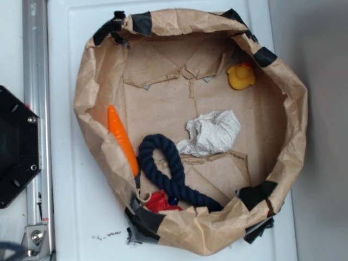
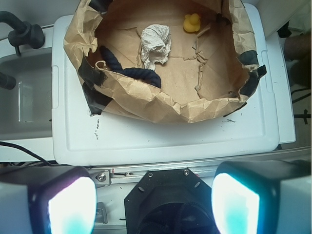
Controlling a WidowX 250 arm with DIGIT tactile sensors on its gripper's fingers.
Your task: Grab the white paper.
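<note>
The white paper [image 1: 211, 134] is a crumpled wad lying in the middle of a brown kraft paper basin [image 1: 283, 81]. It also shows in the wrist view [image 2: 156, 45], far ahead near the top. My gripper [image 2: 153, 202] is open, its two fingers wide apart at the bottom corners, with nothing between them. It hangs high above the robot base, well short of the basin. The gripper does not show in the exterior view.
In the basin lie a yellow duck [image 1: 241, 75], a dark blue rope [image 1: 166, 168], an orange carrot-like toy [image 1: 123, 140] and a red item [image 1: 161, 202]. The basin sits on a white board [image 2: 161, 139]. The black robot base [image 1: 16, 147] is at the left.
</note>
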